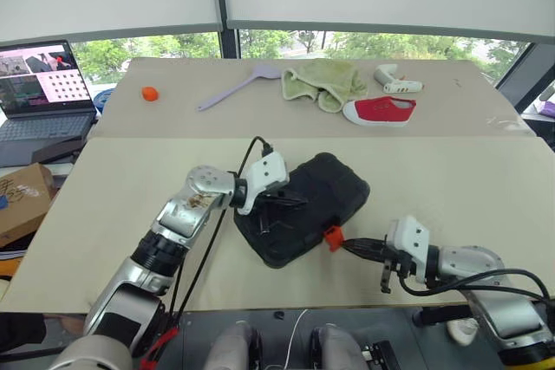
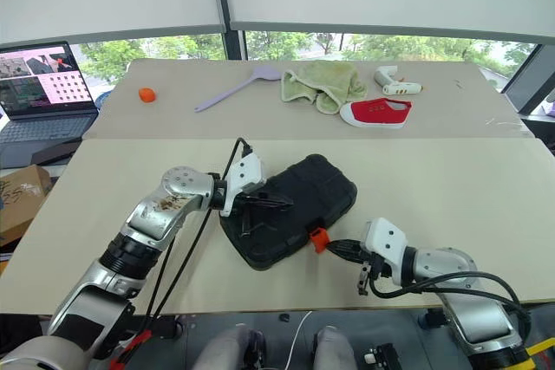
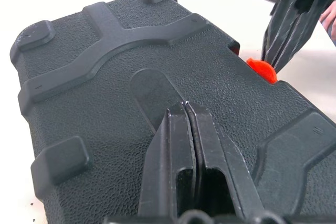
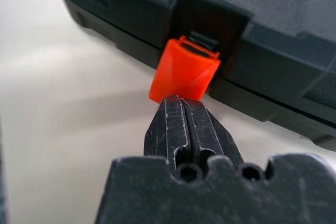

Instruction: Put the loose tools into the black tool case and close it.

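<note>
The black tool case [image 1: 303, 208] is lying lid-up at frame centre. Left gripper [image 3: 185, 109], fingers pressed together, is pushing the lid; right gripper [image 4: 181, 100], likewise closed, is nudging the unfastened orange latch [image 4: 185, 70].

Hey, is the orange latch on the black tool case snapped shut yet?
Not yet. The orange latch sticks outward from the closed black tool case, with the right hand at it.

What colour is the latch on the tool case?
Orange small plastic latch on the black plastic tool case; clearest in right wrist view.
</note>
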Motion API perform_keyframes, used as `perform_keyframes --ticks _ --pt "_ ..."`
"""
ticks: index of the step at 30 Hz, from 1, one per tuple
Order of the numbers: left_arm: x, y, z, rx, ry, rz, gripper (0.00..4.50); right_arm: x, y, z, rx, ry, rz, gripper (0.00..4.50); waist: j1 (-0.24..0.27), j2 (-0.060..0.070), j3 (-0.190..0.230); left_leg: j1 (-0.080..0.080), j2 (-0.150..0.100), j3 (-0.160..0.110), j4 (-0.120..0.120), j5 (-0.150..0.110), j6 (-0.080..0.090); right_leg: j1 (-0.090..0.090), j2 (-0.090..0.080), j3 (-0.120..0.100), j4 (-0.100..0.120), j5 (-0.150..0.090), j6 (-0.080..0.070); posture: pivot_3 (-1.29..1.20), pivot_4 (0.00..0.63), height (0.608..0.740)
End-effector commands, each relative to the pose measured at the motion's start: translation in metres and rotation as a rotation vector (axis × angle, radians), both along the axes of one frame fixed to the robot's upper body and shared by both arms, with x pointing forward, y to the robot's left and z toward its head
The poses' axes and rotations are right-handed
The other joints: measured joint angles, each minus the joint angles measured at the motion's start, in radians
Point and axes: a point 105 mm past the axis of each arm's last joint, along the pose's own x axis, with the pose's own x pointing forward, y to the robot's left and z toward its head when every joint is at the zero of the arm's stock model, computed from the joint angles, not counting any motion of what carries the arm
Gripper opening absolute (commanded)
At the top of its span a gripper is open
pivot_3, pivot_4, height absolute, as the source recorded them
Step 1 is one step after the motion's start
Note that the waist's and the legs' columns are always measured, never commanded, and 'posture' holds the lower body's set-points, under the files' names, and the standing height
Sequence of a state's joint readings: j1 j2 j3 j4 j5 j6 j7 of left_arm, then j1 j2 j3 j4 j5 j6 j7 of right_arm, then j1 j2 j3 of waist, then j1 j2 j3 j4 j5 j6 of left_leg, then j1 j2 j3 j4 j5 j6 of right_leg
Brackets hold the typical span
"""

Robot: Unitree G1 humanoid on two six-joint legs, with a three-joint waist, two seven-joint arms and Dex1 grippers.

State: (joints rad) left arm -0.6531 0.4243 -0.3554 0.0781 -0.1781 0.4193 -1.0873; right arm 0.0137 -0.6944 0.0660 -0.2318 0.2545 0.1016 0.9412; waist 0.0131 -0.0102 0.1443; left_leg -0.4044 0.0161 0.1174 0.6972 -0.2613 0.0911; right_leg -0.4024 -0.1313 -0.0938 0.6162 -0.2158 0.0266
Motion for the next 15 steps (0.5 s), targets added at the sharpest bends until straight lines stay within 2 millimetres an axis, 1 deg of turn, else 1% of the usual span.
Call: perform_keyframes --ticks 1,9,15 --pt "-0.003 0.016 -0.043 0.115 0.139 0.067 0.08 0.006 0.002 0.007 0.006 -0.059 0.005 0.00 0.000 0.000 0.000 0.000 0.000 0.000 0.000 0.001 -0.001 0.000 0.000 0.000 0.000 0.000 0.000 0.00 0.150 0.740" --pt "-0.001 0.017 -0.044 0.119 0.139 0.079 0.08 0.011 0.007 -0.003 0.021 -0.041 0.001 0.00 -0.001 0.000 -0.001 0.000 0.000 0.000 0.000 0.001 -0.002 0.000 0.000 0.000 0.000 0.000 0.000 0.00 0.150 0.740" --pt "0.000 0.016 -0.044 0.118 0.139 0.079 0.08 0.013 0.010 -0.003 0.040 -0.046 -0.014 0.00 0.000 0.000 -0.001 0.000 0.000 0.000 0.000 0.001 -0.002 0.000 0.000 0.000 0.000 0.000 0.000 0.00 0.150 0.740"
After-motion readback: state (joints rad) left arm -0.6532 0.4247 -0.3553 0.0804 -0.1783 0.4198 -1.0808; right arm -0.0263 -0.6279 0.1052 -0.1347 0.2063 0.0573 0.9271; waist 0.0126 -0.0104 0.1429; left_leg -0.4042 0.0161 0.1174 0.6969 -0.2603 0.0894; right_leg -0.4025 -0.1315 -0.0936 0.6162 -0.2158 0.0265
